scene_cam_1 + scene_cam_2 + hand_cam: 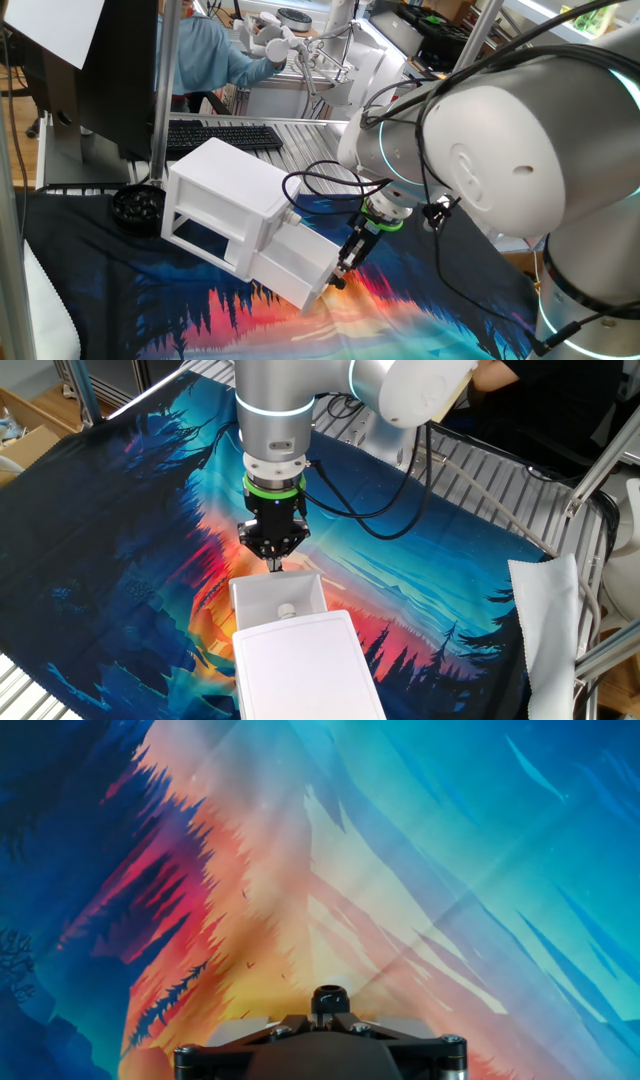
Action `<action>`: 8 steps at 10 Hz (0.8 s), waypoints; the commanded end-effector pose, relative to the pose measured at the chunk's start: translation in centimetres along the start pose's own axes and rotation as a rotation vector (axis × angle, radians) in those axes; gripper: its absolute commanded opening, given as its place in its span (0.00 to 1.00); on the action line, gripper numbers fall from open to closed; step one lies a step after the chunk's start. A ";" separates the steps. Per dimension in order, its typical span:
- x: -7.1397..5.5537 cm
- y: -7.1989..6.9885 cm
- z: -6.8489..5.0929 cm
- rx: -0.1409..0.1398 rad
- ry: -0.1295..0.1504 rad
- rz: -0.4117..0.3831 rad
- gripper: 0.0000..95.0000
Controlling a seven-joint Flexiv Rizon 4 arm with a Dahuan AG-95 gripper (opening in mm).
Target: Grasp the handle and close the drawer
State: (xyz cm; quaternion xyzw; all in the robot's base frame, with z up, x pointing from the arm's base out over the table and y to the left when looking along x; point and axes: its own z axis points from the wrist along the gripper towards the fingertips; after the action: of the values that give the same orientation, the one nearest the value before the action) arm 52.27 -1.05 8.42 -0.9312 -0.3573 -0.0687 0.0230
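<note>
Drawer pulled out, small pale object inside, gripper clamping handle

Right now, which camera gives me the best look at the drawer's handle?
The hand view: the handle sits centred as a dark knob just above the gripper body. One fixed view shows only a dark speck at the gripper against the drawer front. The other fixed view hides it behind the closed fingers.

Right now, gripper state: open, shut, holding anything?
Gripper: shut on the handle of the pulled-out drawer.
</note>
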 end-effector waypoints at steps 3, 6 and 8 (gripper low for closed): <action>0.4 -0.1 0.6 -0.006 -0.007 0.001 0.00; 0.4 -0.1 0.7 -0.008 -0.004 0.006 0.00; 0.4 -0.1 0.7 -0.009 0.000 0.008 0.00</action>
State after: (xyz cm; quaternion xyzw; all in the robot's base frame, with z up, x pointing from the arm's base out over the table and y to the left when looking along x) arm 52.55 -0.64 8.02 -0.9325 -0.3531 -0.0729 0.0210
